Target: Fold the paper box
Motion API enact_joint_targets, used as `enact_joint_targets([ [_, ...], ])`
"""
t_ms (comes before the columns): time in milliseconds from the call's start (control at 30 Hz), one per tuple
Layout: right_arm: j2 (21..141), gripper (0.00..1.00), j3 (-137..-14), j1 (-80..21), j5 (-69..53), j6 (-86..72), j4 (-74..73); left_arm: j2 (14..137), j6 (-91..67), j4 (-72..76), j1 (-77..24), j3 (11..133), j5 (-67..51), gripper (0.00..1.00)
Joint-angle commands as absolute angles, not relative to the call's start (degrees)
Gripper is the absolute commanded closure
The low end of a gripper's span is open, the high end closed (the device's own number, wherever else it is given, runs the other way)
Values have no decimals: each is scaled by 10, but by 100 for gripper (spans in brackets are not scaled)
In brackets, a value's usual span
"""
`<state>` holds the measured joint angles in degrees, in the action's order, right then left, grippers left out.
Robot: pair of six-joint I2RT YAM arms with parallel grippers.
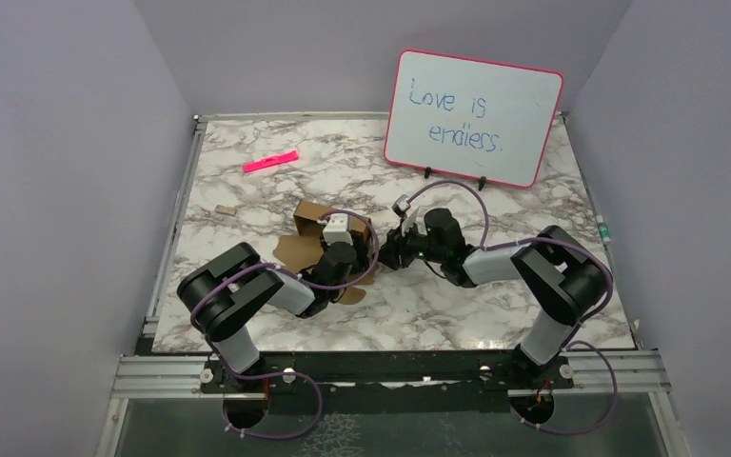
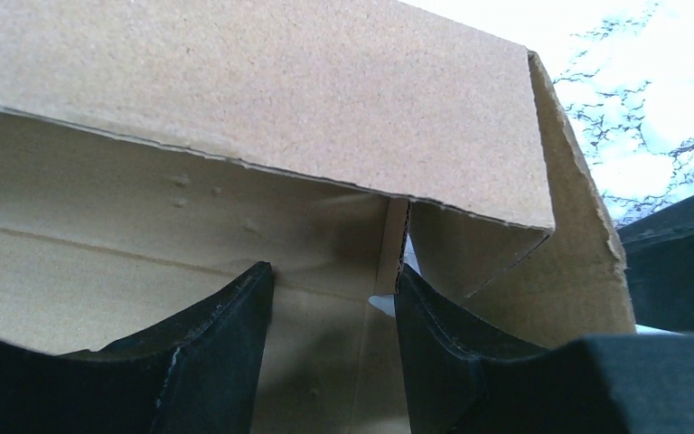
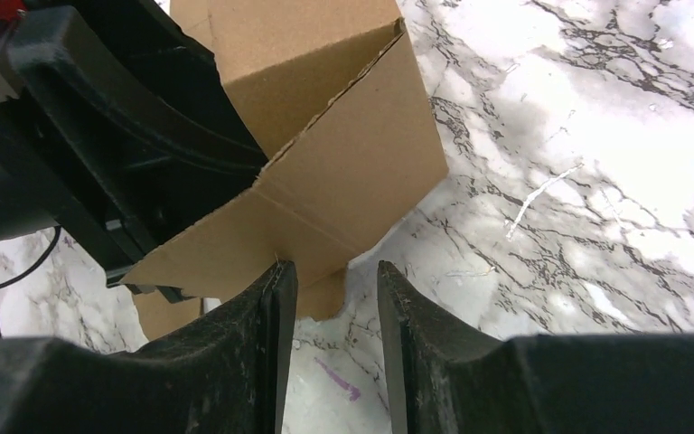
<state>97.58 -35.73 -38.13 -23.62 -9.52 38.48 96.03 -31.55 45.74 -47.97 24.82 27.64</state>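
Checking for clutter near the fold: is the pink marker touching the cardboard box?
No, the pink marker lies clear of the cardboard box, nearer the far-left corner.

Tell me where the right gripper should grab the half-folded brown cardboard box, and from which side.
Take the brown cardboard box by the thin side panel jutting toward the right gripper, near its lower corner, coming in from the robot's right. That panel stands on edge, roughly in line with the open jaws, while the left gripper occupies the box's inside.
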Motion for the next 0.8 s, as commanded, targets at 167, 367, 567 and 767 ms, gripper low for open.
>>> enact_joint_targets([
  [167,1022,56,-362,-381,-263,-96,475,961,-340,415,-479,236,207,47],
  [367,1022,56,-357,-381,-268,-83,477,928,-343,414,-479,231,198,45],
  [567,1026,56,-356,-380,-271,-74,483,900,-351,396,-480,229,201,40],
  [767,1030,56,-358,-381,-278,-61,480,860,-360,353,-479,226,209,33],
])
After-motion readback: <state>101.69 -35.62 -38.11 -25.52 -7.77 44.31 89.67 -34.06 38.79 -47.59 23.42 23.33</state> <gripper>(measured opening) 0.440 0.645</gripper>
